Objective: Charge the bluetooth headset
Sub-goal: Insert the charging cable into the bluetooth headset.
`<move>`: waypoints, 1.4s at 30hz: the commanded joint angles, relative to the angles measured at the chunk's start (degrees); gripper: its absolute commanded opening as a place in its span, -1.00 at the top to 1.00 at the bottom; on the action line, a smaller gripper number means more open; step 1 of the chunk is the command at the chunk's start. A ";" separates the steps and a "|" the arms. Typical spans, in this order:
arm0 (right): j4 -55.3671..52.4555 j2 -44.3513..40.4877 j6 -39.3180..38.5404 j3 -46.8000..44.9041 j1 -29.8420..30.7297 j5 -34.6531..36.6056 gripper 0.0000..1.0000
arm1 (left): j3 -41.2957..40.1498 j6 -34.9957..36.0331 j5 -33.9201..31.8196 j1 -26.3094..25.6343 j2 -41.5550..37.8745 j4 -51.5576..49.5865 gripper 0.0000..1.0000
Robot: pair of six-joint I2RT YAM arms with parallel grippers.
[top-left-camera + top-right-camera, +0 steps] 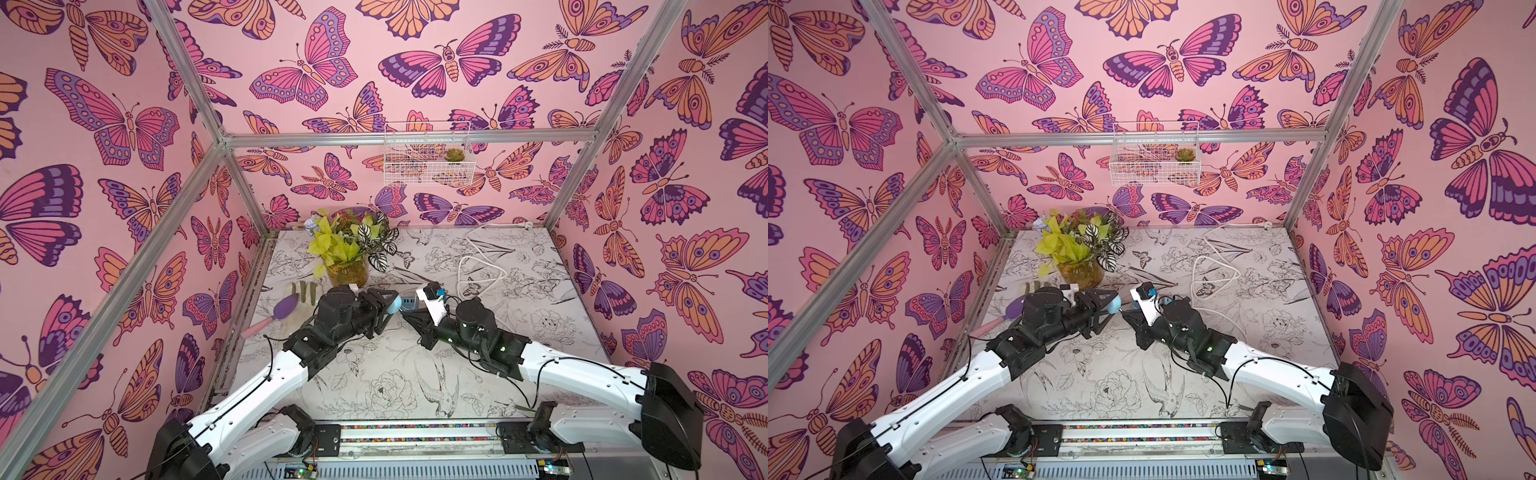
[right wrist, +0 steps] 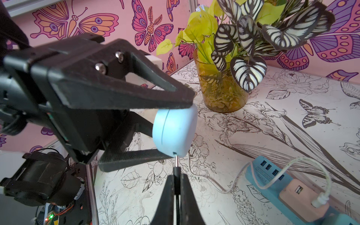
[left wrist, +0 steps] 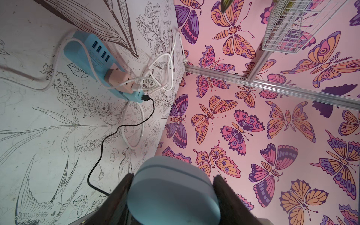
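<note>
Two arms meet mid-table. The left gripper (image 2: 177, 127) is clamped on one pale blue case (image 3: 172, 194), held off the table (image 1: 374, 374) with one finger on each rounded end. The right gripper (image 2: 176, 176) is pinched tight on one black plug (image 2: 176, 169). The plug's metal tip sits at the case's small port hole; can't tell how far in.

Counts:
- One blue strip (image 3: 85, 56) with four USB ports in a row
- One pink adapter (image 2: 300, 192) on the strip, with a white lead plugged in
- One black cable (image 3: 109, 136) running from the strip's end
- White cables (image 1: 482, 266) looped at right rear, too tangled to count
- One plant (image 1: 345, 249) in an amber pot at left rear
- One purple trowel (image 1: 286, 307) by the left edge
- One wire basket (image 1: 428, 160) on the back wall, holding one succulent (image 1: 455, 154)

Room: the case hangs near the plant pot and just beside the strip. Bare printed tabletop lies between the grippers and the near edge. Walls close off the left, right and rear edges.

Writing: the strip has a label beside the ports, too blurred to read.
</note>
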 commanded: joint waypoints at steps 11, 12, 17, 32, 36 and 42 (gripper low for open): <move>2.00 0.57 -0.53 0.45 0.45 2.18 1.00 | -0.90 -0.17 0.80 -1.34 1.24 2.52 0.64; 2.30 0.54 -0.46 0.45 0.46 2.46 1.00 | -0.90 -0.21 0.83 -1.49 1.37 2.56 0.64; 2.59 -0.14 0.38 0.37 0.45 3.17 1.00 | -1.18 -0.32 0.25 -1.61 1.15 2.66 0.65; 2.58 -0.41 0.76 0.60 0.45 5.77 1.00 | -1.62 -0.26 0.54 -1.61 1.22 3.04 0.66; 2.53 -0.05 1.26 0.50 0.45 4.19 1.00 | -1.77 -0.41 0.08 -1.61 1.26 3.45 0.66; 2.19 -0.92 1.78 -1.32 0.47 5.15 1.00 | -2.99 -1.26 -3.41 -1.30 -0.87 2.97 0.67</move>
